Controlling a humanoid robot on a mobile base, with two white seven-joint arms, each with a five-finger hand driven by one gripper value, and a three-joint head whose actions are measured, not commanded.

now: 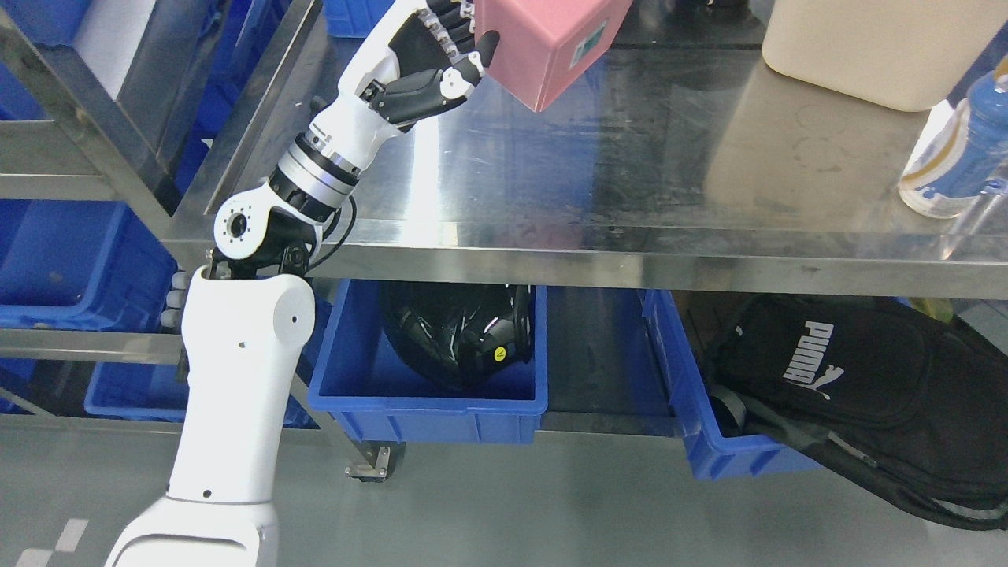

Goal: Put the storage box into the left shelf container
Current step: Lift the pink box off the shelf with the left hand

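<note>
A: Head view, step? The left hand (441, 47) has its fingers closed round the pink box (551, 43), gripping its left face. The box is tilted, one corner pointing down, and looks clear of the steel table (551, 181), at the top edge of the frame. I read this as carry phase: lifted, not yet delivered.

B: Right hand?

A: Not visible. Only the left arm comes in, from lower left.

B: Next move?

A: My judgement: swing the box left, off the table and over the rack (71, 157), then lower it into a blue bin (71, 260) there. It must clear the rack's steel post on the way. Which bin is meant, I cannot tell.

B: Counts?

A: One pink box. One cream container (882, 47) at top right. One bottle (957, 150) at the right edge. Under the table, two blue bins: one holds a black helmet (457, 331), one a black bag (850, 386). On the left rack, at least three blue bins, partly cut off.
</note>
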